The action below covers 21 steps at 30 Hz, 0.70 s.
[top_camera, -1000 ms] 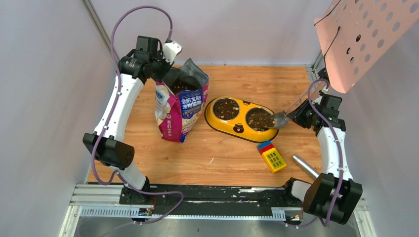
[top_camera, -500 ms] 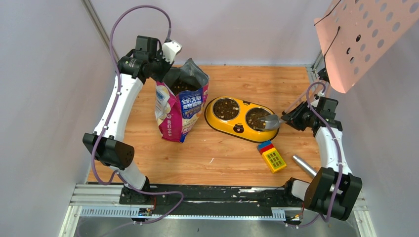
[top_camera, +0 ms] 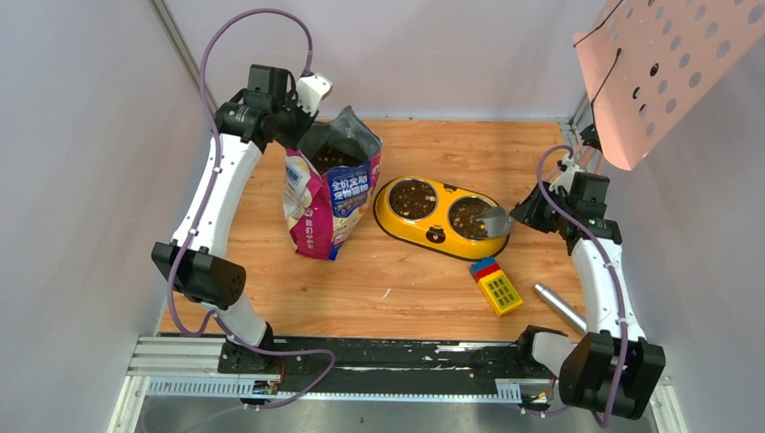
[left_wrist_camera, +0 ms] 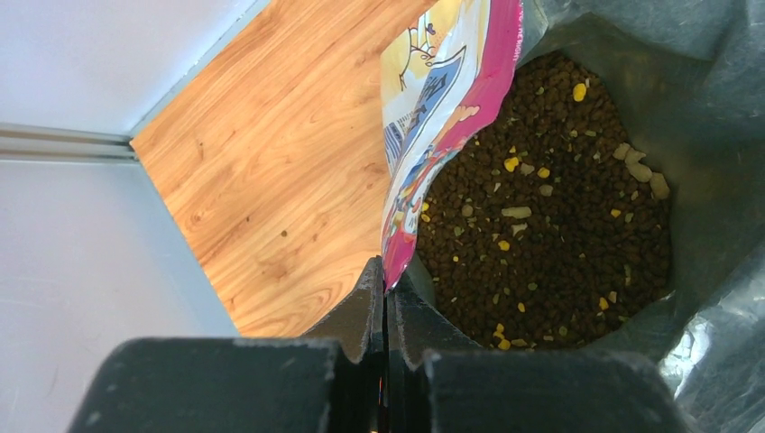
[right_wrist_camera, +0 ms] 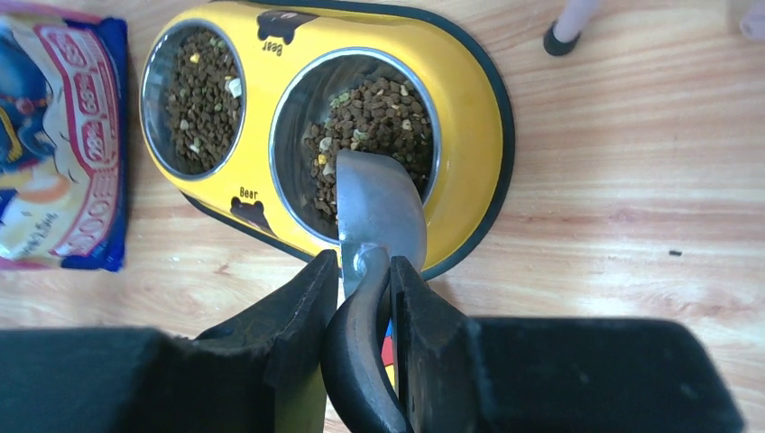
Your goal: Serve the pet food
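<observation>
The blue-and-magenta cat food bag (top_camera: 329,194) stands open at back left; brown kibble (left_wrist_camera: 550,225) fills it. My left gripper (top_camera: 302,122) is shut on the bag's rim (left_wrist_camera: 433,135). The yellow double-bowl feeder (top_camera: 439,233) holds kibble in both bowls (right_wrist_camera: 194,90) (right_wrist_camera: 379,113). My right gripper (top_camera: 523,215) is shut on the black handle of the metal scoop (right_wrist_camera: 379,212). The scoop's bowl is turned down over the near part of the right bowl's kibble.
A toy block (top_camera: 496,286) of yellow, red and blue lies in front of the feeder. A grey metal cylinder (top_camera: 557,304) lies near the right arm's base. A pink perforated panel (top_camera: 663,68) hangs at upper right. Walls enclose the wooden floor (top_camera: 406,280).
My right arm has shifted left and turned the scoop over the right bowl; the scoop's bowl now faces down onto the kibble. The left arm and bag have not moved.
</observation>
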Each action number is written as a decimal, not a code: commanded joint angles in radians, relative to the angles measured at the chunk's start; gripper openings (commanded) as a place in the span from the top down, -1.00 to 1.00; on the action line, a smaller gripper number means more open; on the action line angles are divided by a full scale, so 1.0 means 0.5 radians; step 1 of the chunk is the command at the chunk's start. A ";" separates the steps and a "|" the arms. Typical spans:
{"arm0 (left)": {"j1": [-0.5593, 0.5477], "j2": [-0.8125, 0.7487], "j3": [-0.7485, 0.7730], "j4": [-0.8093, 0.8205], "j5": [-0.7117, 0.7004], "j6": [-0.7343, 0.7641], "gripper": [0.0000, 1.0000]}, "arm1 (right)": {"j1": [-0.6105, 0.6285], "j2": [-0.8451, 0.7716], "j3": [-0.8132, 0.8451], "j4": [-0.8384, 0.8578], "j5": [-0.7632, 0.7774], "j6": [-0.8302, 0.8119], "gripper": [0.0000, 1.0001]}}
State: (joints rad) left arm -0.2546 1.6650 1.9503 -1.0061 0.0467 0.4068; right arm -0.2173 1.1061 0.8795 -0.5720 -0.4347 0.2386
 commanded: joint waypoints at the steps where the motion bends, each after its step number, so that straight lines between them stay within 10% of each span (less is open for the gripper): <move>1: -0.005 -0.004 0.143 0.225 0.099 -0.022 1.00 | 0.169 -0.120 0.094 0.027 0.157 -0.306 1.00; 21: -0.003 0.009 0.177 0.217 0.142 -0.034 1.00 | 0.822 0.056 0.427 0.145 0.712 -0.954 1.00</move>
State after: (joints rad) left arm -0.2543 1.6962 1.9900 -1.0290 0.0708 0.4007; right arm 0.1661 1.1450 1.0142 -0.5484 -0.1425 -0.1619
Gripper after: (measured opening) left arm 0.006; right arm 0.266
